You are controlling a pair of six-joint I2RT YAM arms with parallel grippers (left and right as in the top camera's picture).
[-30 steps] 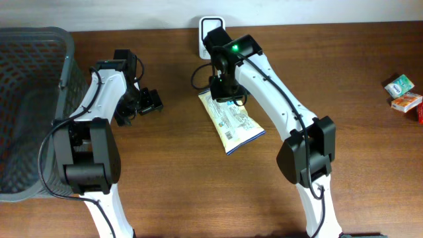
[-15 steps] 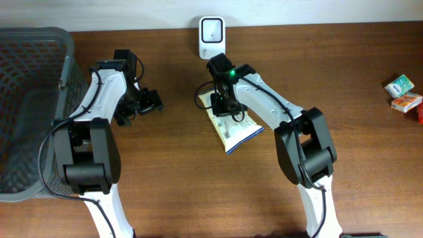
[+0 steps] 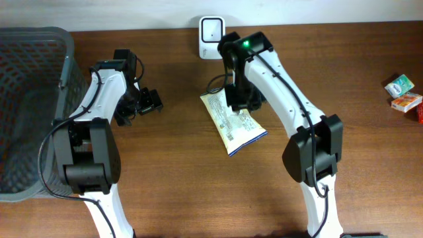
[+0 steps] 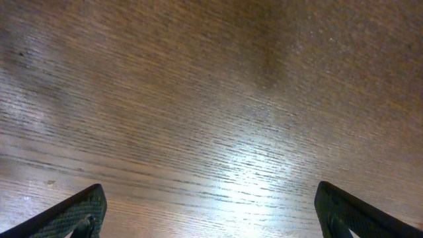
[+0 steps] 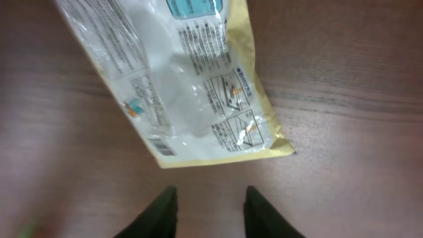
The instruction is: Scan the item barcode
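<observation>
The item, a flat white and yellow packet (image 3: 232, 122) with printed text, lies on the wooden table below the white scanner (image 3: 211, 30) at the back edge. My right gripper (image 3: 239, 99) hovers over the packet's upper end. In the right wrist view its dark fingers (image 5: 164, 210) stand apart over bare wood with nothing between them, and the packet (image 5: 172, 79) lies just beyond the tips, a small barcode (image 5: 162, 147) near its edge. My left gripper (image 3: 142, 102) is open to the left of the packet, and its wrist view shows only wood between the fingertips (image 4: 82, 213).
A dark mesh basket (image 3: 33, 66) fills the table's left side. Small boxed items (image 3: 404, 92) sit at the far right edge. The scanner stands against the back edge, close behind the right arm's wrist.
The right gripper was shut low on the packet's upper end; it has since opened, let go and drawn back to the right. The packet rests on the table. The left arm has not moved.
</observation>
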